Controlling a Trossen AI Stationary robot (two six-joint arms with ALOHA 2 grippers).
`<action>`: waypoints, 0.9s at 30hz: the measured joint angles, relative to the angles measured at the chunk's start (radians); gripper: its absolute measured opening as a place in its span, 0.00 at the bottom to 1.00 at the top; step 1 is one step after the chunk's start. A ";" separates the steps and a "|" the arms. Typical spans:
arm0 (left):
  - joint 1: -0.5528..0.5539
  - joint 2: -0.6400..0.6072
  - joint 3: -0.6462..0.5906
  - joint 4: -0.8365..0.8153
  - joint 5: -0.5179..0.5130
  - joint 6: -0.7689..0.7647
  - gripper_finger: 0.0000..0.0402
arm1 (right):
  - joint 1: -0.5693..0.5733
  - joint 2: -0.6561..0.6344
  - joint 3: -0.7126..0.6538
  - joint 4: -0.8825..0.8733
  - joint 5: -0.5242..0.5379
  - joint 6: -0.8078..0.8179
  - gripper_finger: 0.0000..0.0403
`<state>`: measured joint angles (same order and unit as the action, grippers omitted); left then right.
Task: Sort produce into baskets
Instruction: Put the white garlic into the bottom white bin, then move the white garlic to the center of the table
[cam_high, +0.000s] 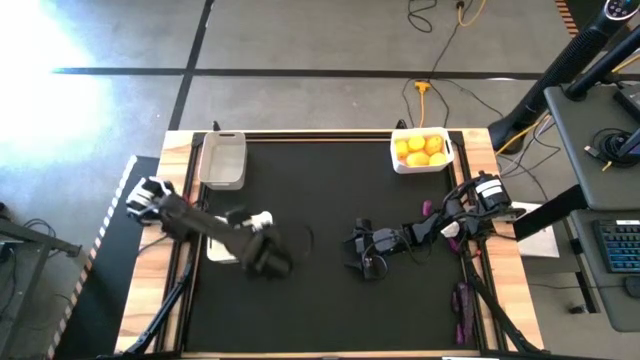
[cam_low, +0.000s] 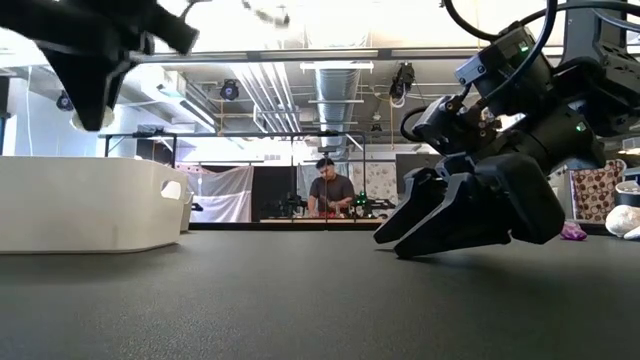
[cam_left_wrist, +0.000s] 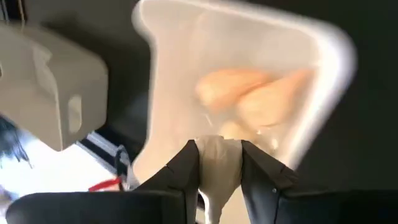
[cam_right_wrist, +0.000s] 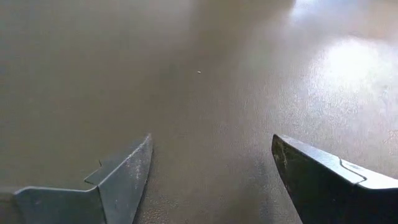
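Black matting covers the desk (cam_high: 320, 300), the middle of its near side lying bare, while a white basket (cam_high: 222, 158) sits at the far left edge and another holding yellow citrus (cam_high: 421, 150) at the far right edge. Right fingers (cam_high: 362, 252) rest spread and empty at mid-desk. Left fingers (cam_left_wrist: 217, 171) pinch a whitish bulb (cam_left_wrist: 217, 163) above a third basket (cam_left_wrist: 323, 74) holding pale produce.

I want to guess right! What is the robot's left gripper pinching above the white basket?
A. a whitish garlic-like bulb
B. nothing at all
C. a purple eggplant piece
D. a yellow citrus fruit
A: in the left wrist view, the left gripper is closed on a whitish garlic-like bulb above the white basket.
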<state>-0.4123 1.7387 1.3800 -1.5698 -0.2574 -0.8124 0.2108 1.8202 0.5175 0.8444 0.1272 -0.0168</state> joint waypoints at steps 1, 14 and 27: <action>0.026 -0.028 -0.038 0.011 0.019 -0.001 0.19 | 0.000 0.000 -0.001 -0.001 0.000 0.006 0.81; 0.159 -0.186 -0.357 0.318 0.231 -0.073 0.39 | 0.000 -0.003 -0.025 -0.026 0.002 0.066 0.81; 0.175 -0.175 -0.111 0.048 0.196 -0.129 0.52 | 0.000 -0.002 -0.018 -0.017 0.001 0.041 0.81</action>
<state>-0.2375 1.5635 1.2692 -1.5213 -0.0616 -0.9412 0.2108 1.8187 0.4998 0.8272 0.1277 0.0237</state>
